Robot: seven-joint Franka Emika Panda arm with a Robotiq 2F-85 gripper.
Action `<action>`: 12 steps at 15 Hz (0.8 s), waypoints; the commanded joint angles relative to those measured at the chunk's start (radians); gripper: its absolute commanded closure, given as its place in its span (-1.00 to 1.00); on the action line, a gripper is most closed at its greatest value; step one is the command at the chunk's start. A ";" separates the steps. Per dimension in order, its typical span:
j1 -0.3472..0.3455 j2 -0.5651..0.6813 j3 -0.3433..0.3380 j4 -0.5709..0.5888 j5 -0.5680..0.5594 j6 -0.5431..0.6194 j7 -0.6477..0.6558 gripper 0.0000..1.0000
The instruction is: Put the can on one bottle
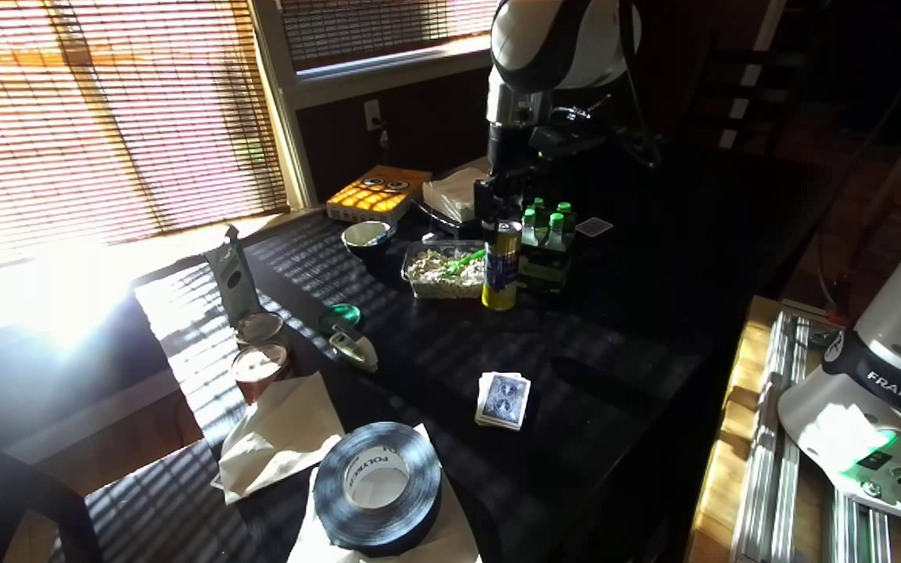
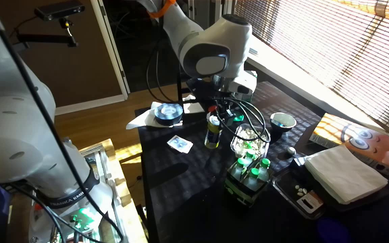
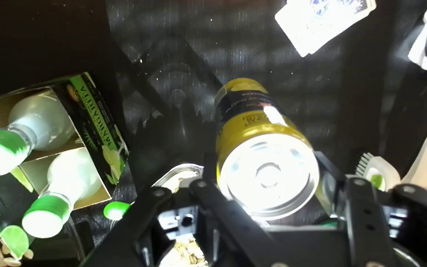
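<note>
Black table (image 1: 630, 313), sun-striped. Gripper (image 3: 267, 163): clasping the yellow can (image 3: 265, 148) by its upper end; can upright, squarely between the jaws. Outward, by the wrist view: small green-capped bottles (image 3: 67, 185) in their carton (image 3: 95, 118), nine o'clock; playing cards (image 3: 326, 22), one o'clock.

On the dark band of my base (image 1: 881, 391) I read FRANKA in both exterior views, followed by a second word that I never see whole. In an exterior view, POLYKEN stands inside the core of the tape roll (image 1: 372, 528). From my wrist, the carton (image 3: 95, 126) says MARGARITA along one edge; another panel gives 13.9% ALCO, its ending unclear to me. Lettering also shows on the can (image 3: 243, 102), too blurred for me to read.
</note>
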 commanded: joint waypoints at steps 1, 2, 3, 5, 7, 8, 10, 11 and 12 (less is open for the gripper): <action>0.008 -0.004 -0.008 0.001 0.000 -0.003 -0.002 0.24; 0.008 -0.011 -0.013 0.004 -0.022 0.032 0.029 0.24; 0.003 -0.024 -0.022 0.008 -0.033 0.049 0.041 0.24; -0.009 -0.052 -0.044 0.022 -0.071 0.064 0.066 0.24; -0.017 -0.074 -0.064 0.048 -0.113 0.027 0.074 0.24; -0.020 -0.080 -0.072 0.065 -0.126 -0.006 0.072 0.24; -0.026 -0.100 -0.083 0.101 -0.146 -0.095 0.050 0.24; -0.028 -0.107 -0.085 0.121 -0.151 -0.134 0.045 0.24; -0.029 -0.108 -0.088 0.144 -0.152 -0.168 0.042 0.24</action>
